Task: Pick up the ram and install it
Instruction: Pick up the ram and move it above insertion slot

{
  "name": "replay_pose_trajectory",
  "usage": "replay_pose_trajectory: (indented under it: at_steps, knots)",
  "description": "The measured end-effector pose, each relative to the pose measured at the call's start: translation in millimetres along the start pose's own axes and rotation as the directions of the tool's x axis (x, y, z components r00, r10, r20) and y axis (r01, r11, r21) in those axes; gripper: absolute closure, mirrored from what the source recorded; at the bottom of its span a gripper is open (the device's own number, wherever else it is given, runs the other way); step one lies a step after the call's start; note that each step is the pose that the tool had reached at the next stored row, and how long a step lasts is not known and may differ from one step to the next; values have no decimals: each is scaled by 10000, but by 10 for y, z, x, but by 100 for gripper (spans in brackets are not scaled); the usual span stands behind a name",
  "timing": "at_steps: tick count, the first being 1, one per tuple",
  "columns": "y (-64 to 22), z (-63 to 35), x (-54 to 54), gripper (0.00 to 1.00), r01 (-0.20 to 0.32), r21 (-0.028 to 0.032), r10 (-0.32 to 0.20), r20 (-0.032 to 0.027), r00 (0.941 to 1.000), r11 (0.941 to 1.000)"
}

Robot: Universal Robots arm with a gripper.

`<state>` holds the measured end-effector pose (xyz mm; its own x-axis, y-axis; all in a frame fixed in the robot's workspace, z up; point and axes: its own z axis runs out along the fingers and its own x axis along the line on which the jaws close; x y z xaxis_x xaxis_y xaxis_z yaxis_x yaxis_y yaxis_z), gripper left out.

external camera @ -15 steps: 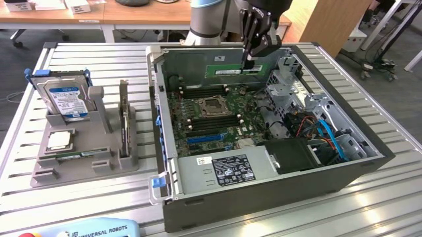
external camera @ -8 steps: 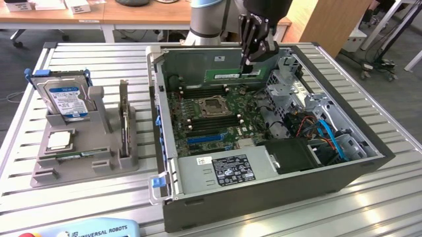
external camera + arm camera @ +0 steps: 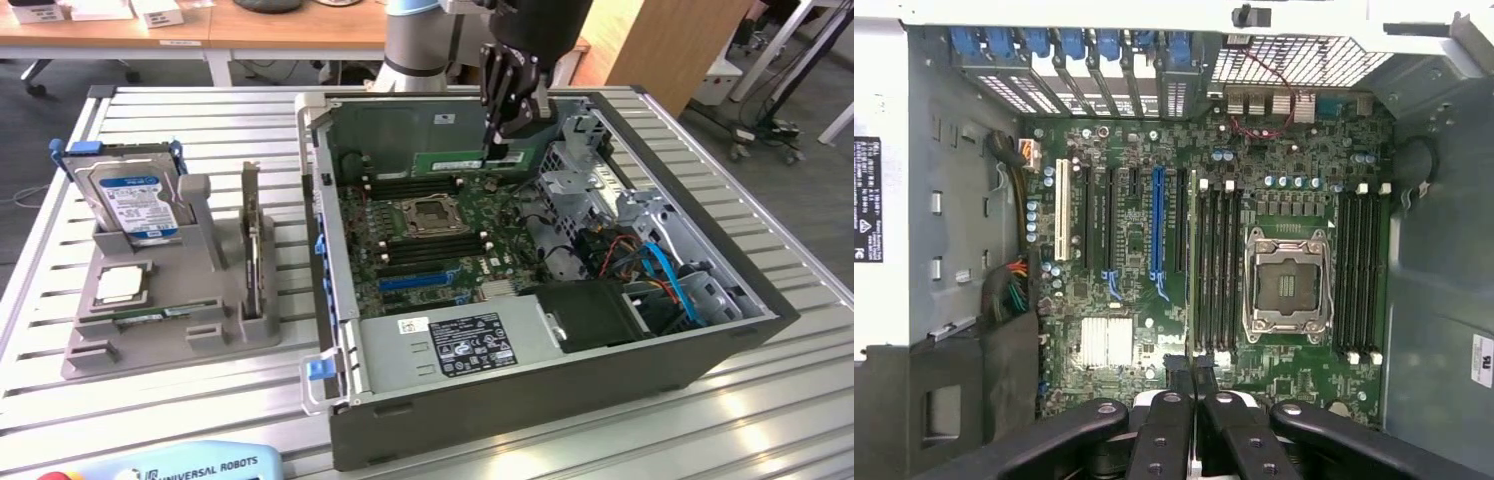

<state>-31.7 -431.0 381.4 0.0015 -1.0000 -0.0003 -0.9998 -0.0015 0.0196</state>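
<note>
Starting with the tool: what is its state? (Supervisor)

The gripper (image 3: 498, 150) is closed down almost fully, its 2 black fingers pinched on the ram (image 3: 454, 160). The stick hangs level and on edge over the far part of the open computer case (image 3: 534, 400), above the motherboard (image 3: 427, 235) and apart from it. In the wrist view the gripper (image 3: 1192, 385) sits over the board, near the black memory slots (image 3: 1216, 270) beside the CPU socket (image 3: 1287, 280). (Inspector)

How do you judge its handling? (Supervisor)

Light, thin and stiff. It is a flat green circuit board, probably brittle if twisted, with smooth faces that could slip under a weak pinch. It is best held by its 2 flat faces near mid-length, clear of the contact edge, and that is roughly where the fingers sit. (Inspector)

And the surroundings? (Supervisor)

The case is grey sheet metal with blue plastic latches (image 3: 320, 368). The board is dense green, with a square metal socket frame. On the ribbed aluminium table (image 3: 774, 420), a grey moulded fixture (image 3: 174, 335) carries a blue-labelled hard drive (image 3: 134, 200) upright and a square silver processor (image 3: 120, 285) lying flat. (Inspector)
</note>
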Motion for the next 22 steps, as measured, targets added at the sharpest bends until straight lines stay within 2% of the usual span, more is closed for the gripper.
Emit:
replay_pose_trajectory:
  at_steps: [4,11,18,22]
  knots:
    - [-2,65,0,89,-22,-11,22,1,10000,10000]
    - [-3,81,-5,89,-29,-15,29,3,10000,10000]
    - [16,109,-126,89,-31,-15,31,0,10000,10000]
    - [45,131,-159,89,-32,-15,32,1,10000,10000]
